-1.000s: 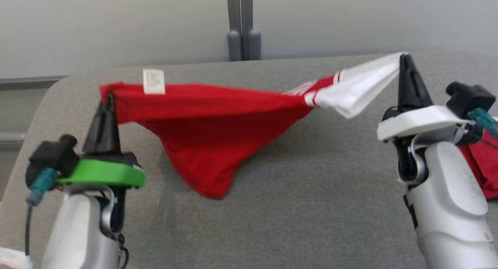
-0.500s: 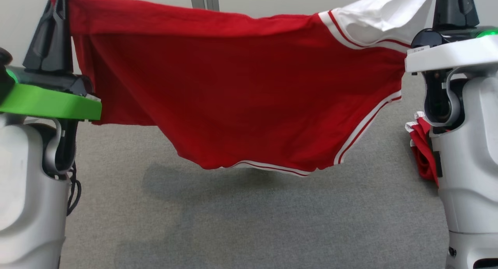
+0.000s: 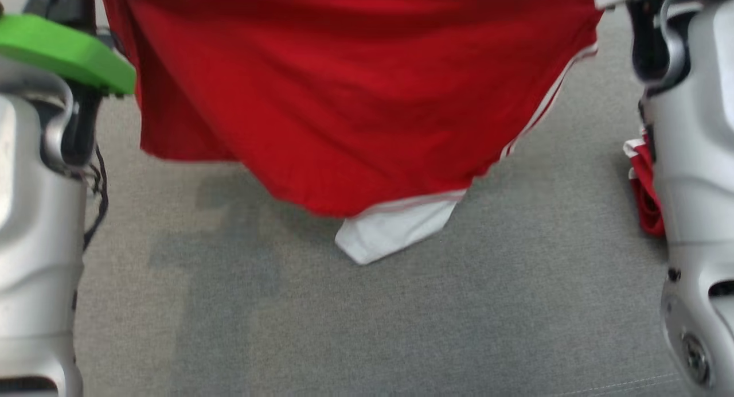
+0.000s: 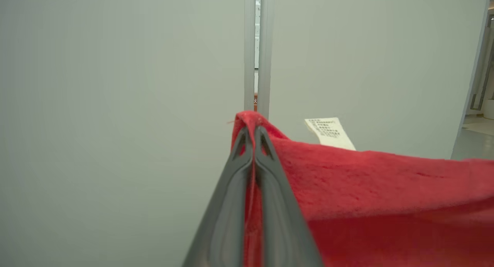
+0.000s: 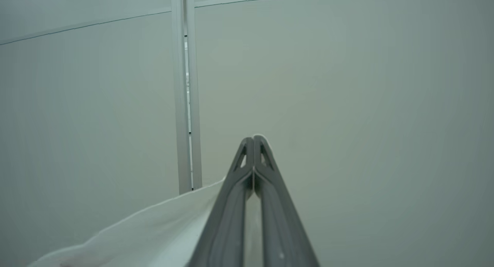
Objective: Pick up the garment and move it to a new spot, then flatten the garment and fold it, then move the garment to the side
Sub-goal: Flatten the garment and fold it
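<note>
The garment (image 3: 344,98) is red with white striped trim and white parts. In the head view it hangs in the air, stretched between my two arms, and a white end (image 3: 393,233) droops close to the grey table (image 3: 373,328). My left gripper (image 4: 252,130) is shut on a red corner of the garment (image 4: 366,182), next to a white care label (image 4: 330,132). My right gripper (image 5: 253,139) is shut on a white edge of the garment (image 5: 154,232). Both grippers point up toward the pale wall.
A second red and white cloth (image 3: 645,185) lies on the table at the right, partly behind my right forearm (image 3: 694,156). My left forearm (image 3: 34,213) with its green band stands at the left. A pale partition wall (image 5: 347,85) rises behind.
Both arms have lifted the garment higher, from low over the table to hanging in the air. The head view has tilted down. A white end now hangs below the red cloth.
</note>
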Robot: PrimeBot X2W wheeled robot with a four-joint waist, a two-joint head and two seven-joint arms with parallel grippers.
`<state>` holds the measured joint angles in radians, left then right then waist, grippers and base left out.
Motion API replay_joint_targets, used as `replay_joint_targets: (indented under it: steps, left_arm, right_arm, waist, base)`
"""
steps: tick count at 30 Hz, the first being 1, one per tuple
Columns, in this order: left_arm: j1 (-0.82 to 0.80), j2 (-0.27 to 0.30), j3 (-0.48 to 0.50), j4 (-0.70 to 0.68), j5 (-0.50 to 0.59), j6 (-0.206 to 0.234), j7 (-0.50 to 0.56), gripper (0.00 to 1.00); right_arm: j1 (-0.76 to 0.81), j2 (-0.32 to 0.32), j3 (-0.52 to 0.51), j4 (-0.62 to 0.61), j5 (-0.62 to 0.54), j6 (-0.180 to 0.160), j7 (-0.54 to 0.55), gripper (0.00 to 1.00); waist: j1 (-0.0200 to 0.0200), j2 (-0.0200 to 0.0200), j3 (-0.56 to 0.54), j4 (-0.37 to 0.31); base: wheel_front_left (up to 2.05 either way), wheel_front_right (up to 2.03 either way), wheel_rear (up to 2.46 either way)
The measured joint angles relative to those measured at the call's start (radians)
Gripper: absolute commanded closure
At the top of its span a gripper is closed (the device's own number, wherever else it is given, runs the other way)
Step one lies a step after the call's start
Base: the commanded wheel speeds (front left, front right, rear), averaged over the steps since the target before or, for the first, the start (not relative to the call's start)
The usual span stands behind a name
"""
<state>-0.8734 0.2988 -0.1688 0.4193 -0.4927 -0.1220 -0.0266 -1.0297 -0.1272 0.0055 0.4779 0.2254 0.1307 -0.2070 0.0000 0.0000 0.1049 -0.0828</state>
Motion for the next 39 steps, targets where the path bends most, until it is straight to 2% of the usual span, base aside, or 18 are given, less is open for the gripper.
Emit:
replay_joint_targets:
  steps: [6,9,12,14,18,23,26,30,39]
  left_arm:
    - [-0.356,-0.008,0.016,0.179,0.065,0.026,-0.183,1.0]
    - [-0.43,-0.026,0.035,0.242,0.058,0.023,-0.222,1.0]
    - [-0.42,-0.038,0.043,0.291,0.04,0.006,-0.231,1.0]
    - [-0.371,-0.043,0.046,0.311,0.03,-0.002,-0.233,1.0]
    - [-0.191,-0.072,0.062,0.309,-0.004,-0.007,-0.235,1.0]
    - [0.093,-0.15,0.026,0.329,-0.08,-0.007,-0.236,1.0]
    - [0.221,-0.167,0.009,0.365,-0.127,-0.007,-0.236,1.0]
    - [0.327,-0.186,-0.014,0.385,-0.168,-0.007,-0.236,1.0]
    - [0.486,-0.221,0.001,0.37,-0.221,-0.007,-0.239,1.0]
  right_arm:
    - [-0.34,0.013,-0.112,0.119,-0.154,0.001,-0.052,1.0]
    - [-0.392,0.03,-0.166,0.076,-0.193,0.001,-0.054,1.0]
    - [-0.37,0.034,-0.212,0.008,-0.191,0.001,-0.055,1.0]
    - [-0.309,0.038,-0.228,-0.028,-0.168,0.001,-0.055,1.0]
    - [-0.088,0.049,-0.217,-0.105,-0.089,0.001,-0.055,1.0]
    - [0.246,0.055,-0.218,-0.154,0.026,0.001,-0.055,1.0]
    - [0.407,0.065,-0.194,-0.153,0.073,0.001,-0.055,1.0]
    - [0.548,0.071,-0.145,-0.135,0.112,0.001,-0.055,1.0]
    - [0.717,0.077,-0.146,-0.088,0.133,0.001,-0.055,1.0]
  waist:
    - [0.0001,0.0,0.14,0.021]
    - [0.0002,0.0,0.198,0.031]
    - [0.0002,0.0,0.245,0.041]
    - [0.0002,0.0,0.27,0.046]
    - [0.0003,0.0,0.301,0.053]
    - [0.0002,0.0,0.286,0.05]
    - [0.0001,0.0,0.264,0.045]
    - [0.0,0.0,0.23,0.037]
    - [0.0,0.0,0.129,0.028]
  base:
    - [0.0,0.0,0.0]
    - [0.0,0.0,0.0]
    - [0.0,0.0,0.0]
    - [0.0,0.0,0.0]
    - [0.0,0.0,0.0]
    - [0.0,0.0,0.0]
    - [0.0,0.0,0.0]
    - [0.0,0.0,0.0]
    - [0.0,0.0,0.0]
